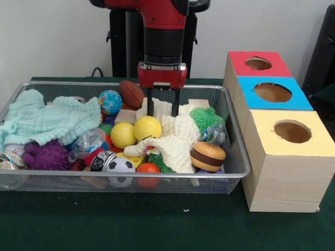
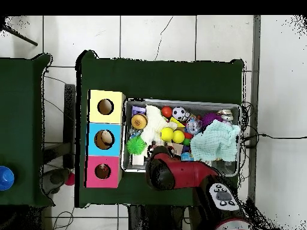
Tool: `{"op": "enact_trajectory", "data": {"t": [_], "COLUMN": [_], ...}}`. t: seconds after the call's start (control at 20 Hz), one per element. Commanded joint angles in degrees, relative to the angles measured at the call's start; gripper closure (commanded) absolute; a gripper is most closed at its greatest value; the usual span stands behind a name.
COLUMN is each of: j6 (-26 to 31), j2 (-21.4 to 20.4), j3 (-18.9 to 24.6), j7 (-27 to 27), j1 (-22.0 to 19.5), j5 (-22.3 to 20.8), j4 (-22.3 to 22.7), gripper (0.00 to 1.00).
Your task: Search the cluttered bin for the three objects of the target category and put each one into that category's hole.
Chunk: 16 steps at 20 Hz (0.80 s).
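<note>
The silver wire-mesh bin lies on the green table, full of toys; it also shows in the overhead view. No plush animal shows in either view; they are hidden or under the clutter. My gripper hangs straight down over the back middle of the bin, open, with its two black fingers reaching the top of a cream knitted cloth. Nothing is between the fingers. The red-faced round hole is on the farthest wooden box to the right of the bin, and shows in the overhead view.
In the bin lie a mint cloth, two yellow balls, a toy burger, a purple spiky ball, a green spiky ball and a brown football. The blue hole and yellow hole are nearer the camera.
</note>
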Motion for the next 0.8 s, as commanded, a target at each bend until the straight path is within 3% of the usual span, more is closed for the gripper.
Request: {"op": "enact_trajectory", "data": {"t": [0.05, 0.35, 0.65, 0.7, 0.8], "j6": [-2.3, -1.0, -1.98, -3.51, -1.53], "j2": [5.53, 5.39, 7.32, 7.52, 7.6], "j3": [-0.87, 2.25, 8.28, 9.05, 10.57], "j7": [8.79, 8.59, 8.65, 8.12, 6.81], "j1": [0.05, -2.46, -7.31, -7.86, -9.12], "j5": [2.92, 3.76, 3.73, 2.62, 1.99], "j4": [-6.72, -6.25, -6.31, -6.47, -6.46], "gripper": [0.0, 0.0, 0.0, 1.0, 1.0]}}
